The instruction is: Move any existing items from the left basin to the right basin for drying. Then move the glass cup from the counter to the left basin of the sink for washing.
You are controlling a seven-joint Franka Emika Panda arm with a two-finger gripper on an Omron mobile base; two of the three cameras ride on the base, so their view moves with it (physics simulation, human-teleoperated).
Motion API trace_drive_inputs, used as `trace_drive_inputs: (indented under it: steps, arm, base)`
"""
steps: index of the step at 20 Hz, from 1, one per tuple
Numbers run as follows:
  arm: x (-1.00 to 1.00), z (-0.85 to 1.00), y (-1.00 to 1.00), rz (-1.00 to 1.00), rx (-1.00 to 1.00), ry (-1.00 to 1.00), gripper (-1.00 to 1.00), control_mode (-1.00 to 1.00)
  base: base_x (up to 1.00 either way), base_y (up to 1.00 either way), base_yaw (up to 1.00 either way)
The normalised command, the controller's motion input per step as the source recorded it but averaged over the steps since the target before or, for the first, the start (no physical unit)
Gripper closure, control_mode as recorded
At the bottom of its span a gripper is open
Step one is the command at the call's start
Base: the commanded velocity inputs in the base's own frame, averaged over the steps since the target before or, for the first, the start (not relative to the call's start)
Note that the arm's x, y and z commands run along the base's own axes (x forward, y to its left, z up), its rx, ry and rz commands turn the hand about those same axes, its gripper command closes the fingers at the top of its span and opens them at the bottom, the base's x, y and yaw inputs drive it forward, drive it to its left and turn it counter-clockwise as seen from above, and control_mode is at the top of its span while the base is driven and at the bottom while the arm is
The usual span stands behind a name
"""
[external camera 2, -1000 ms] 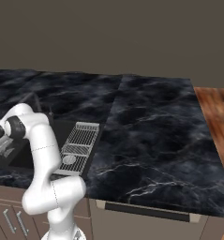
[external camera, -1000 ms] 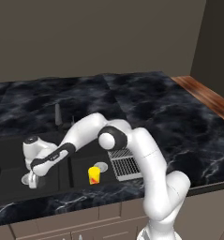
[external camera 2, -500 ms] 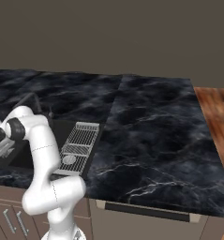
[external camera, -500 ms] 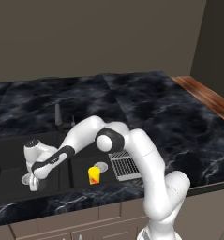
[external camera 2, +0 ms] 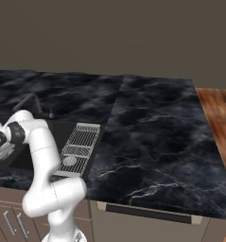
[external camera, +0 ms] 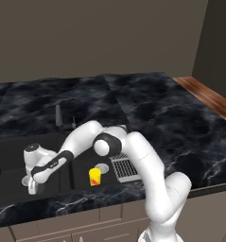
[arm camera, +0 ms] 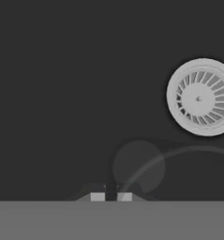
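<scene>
The gripper (external camera: 33,188), shut on the thin rim of a glass cup (arm camera: 146,161), hangs over the left basin (external camera: 10,156); the cup looks light, slippery and fragile.

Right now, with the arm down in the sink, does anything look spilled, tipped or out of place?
Nothing stands out. The yellow item stands upright in the right basin beside the wire rack. The claw is shut low in the left basin, with a faint clear shape at its tips, probably the glass cup.

Glossy black veined marble counter (external camera: 171,127), matt black sink (external camera: 10,156), silvery metal drain (arm camera: 200,97), grey wire rack (external camera 2: 79,146), polished wood floor (external camera 2: 221,123)
</scene>
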Motion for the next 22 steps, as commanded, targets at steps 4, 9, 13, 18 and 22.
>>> trace_drive_inputs:
  steps: [4, 9, 13, 18, 22]
  arm:
    - [0.13, -0.01, 0.39, -0.04, 0.0, 0.0, 1.0, -1.0]
    - [0.14, -0.09, 0.3, -0.03, 0.0, -0.01, 1.0, -1.0]
    - [0.05, -0.25, 0.06, 0.0, -0.01, -0.04, 1.0, -1.0]
    - [0.0, -0.24, 0.0, 0.0, 0.0, -0.04, 1.0, -1.0]
    - [0.0, -0.22, -0.04, 0.0, 0.0, -0.03, -1.0, -1.0]
  base:
    - [0.0, 0.0, 0.0]
    - [0.0, 0.0, 0.0]
    - [0.0, 0.0, 0.0]
    - [0.0, 0.0, 0.0]
    - [0.0, 0.0, 0.0]
